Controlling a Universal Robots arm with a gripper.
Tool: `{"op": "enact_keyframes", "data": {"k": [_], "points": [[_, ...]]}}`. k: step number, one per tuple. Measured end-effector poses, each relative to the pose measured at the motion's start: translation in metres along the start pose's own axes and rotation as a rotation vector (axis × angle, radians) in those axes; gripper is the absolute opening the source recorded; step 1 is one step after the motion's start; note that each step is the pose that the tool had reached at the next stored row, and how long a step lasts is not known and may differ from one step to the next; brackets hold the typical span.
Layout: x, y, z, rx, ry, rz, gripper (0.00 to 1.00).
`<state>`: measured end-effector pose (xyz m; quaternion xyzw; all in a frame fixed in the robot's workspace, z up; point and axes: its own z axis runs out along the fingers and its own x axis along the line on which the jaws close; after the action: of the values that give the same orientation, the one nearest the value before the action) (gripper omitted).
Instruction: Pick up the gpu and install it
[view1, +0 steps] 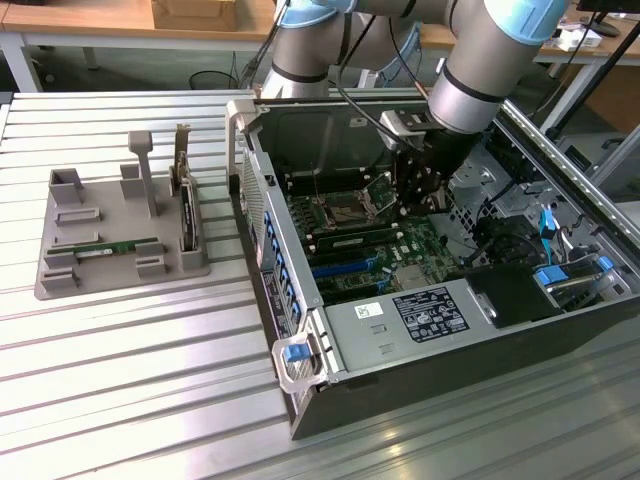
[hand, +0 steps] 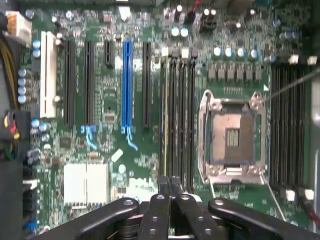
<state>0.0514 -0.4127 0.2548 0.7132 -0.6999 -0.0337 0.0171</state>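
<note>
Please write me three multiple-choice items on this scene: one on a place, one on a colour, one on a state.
1. Where does the gpu lie?
A. In the grey tray
B. In the computer case
C. On the bare table

2. Which colour is one long slot on the motherboard?
A. Red
B. Blue
C. Orange

3. How is the gripper?
A. Wide open
B. Shut on the gpu
C. Shut, holding nothing

Answers:
1 A: the card with the metal bracket stands upright in the tray at the exterior view's left.
2 B: a blue slot stands among the black ones in the wrist view.
3 C: the fingertips meet with nothing between them, above the motherboard.
</note>
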Motion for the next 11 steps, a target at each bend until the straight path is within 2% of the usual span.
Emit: {"op": "enact_keyframes", "data": {"k": [4, 5, 6, 7, 9, 11], "points": [[0.001, -0.0314, -0.0021, -0.0211, -0.0005, 0.0, 0.1], [0.001, -0.0394, -0.0034, -0.0226, -0.0005, 0.0, 0.1], [0.001, -0.04, -0.012, -0.0227, -0.0005, 0.0, 0.1], [0.0, -0.0391, -0.0251, -0.0226, -0.0005, 0.001, 0.1], [0.0, -0.038, -0.0409, -0.0227, -0.0006, 0.0, 0.1], [0.0, -0.0379, -0.042, -0.0226, -0.0013, 0.0, 0.1]]}}
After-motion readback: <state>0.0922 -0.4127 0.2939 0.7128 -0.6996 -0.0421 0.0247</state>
